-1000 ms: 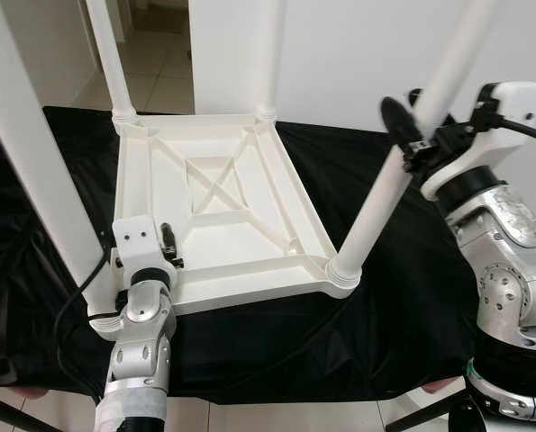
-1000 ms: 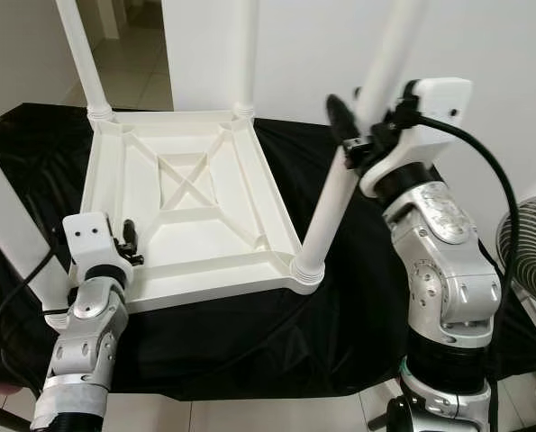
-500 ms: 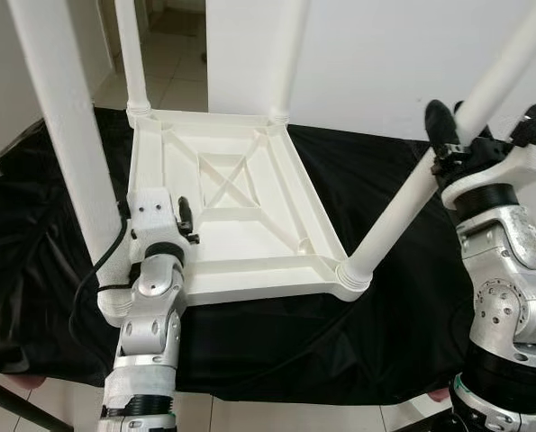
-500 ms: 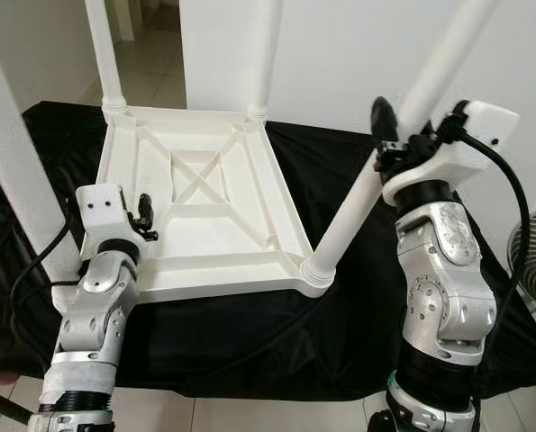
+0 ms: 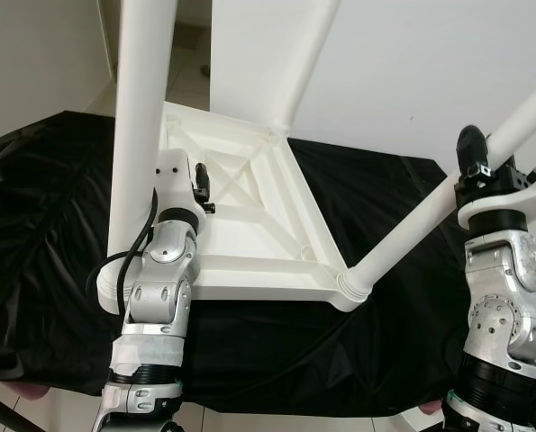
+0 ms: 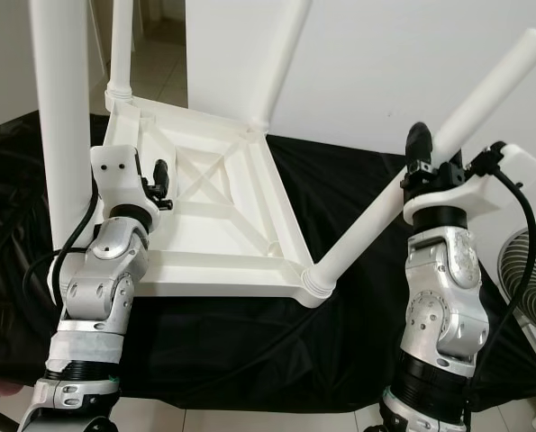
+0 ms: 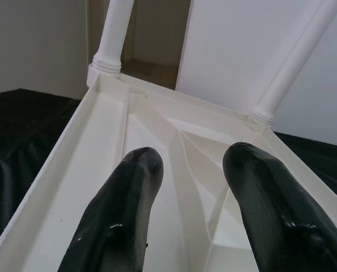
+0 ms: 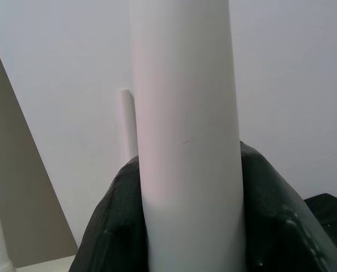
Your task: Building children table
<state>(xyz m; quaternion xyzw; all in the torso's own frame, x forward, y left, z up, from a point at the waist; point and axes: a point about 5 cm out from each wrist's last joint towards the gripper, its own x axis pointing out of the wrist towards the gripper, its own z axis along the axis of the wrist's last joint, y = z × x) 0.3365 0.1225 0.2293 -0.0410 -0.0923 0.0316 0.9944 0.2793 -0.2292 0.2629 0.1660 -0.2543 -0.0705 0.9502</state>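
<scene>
Head views: the upturned white plastic children's table (image 5: 249, 243) lies on a black-draped bench (image 5: 51, 225), its leg tops cut off. Right gripper (image 6: 427, 168) grips the near slanting white round leg (image 6: 403, 207).

Left wrist view: left gripper (image 7: 191, 164), jaws wide, empty, over the underside.

Right wrist view: jaws clasp the leg.

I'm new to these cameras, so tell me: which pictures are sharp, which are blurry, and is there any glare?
Both eye views are sharp and evenly lit; the table stays readable against the black cloth. Left wrist view: the fingers are soft and close, with small highlights. Right wrist view: the leg held by the right gripper looms large, pale and nearly featureless.
</scene>
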